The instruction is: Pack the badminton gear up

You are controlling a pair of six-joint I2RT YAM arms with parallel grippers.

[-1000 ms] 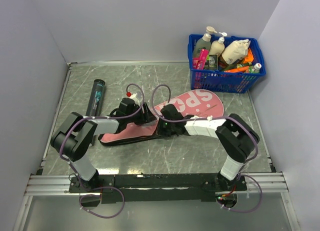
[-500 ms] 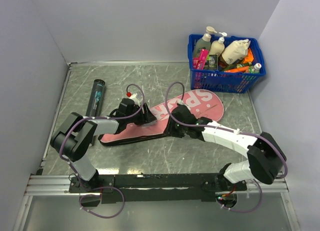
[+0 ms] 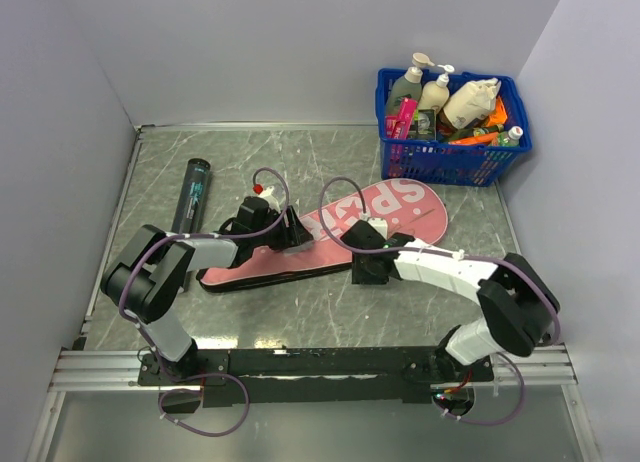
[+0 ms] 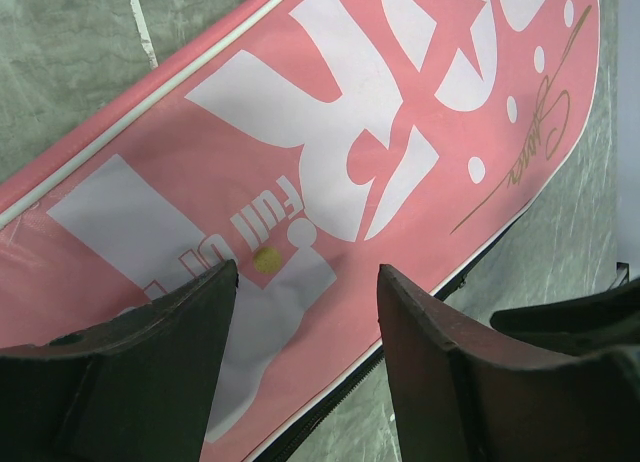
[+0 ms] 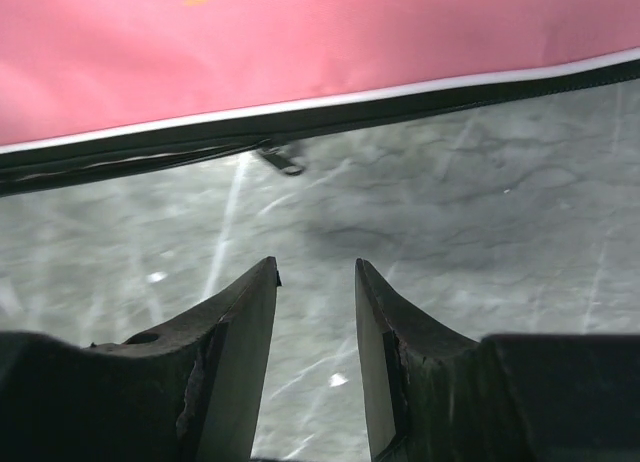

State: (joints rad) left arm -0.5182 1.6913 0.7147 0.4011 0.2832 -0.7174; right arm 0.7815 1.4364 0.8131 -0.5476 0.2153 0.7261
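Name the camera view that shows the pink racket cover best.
Top external: the pink racket cover shows nearly end to end. Left wrist shows just a close patch of its lettering; right wrist just its black zipped edge.

Bright, even overhead light, soft shadows; both wrist views slightly blurred

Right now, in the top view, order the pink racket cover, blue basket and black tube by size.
1. the pink racket cover, longest, though partly covered.
2. the blue basket, shorter but deeper; in area these two look close.
3. the black tube, clearly smallest.
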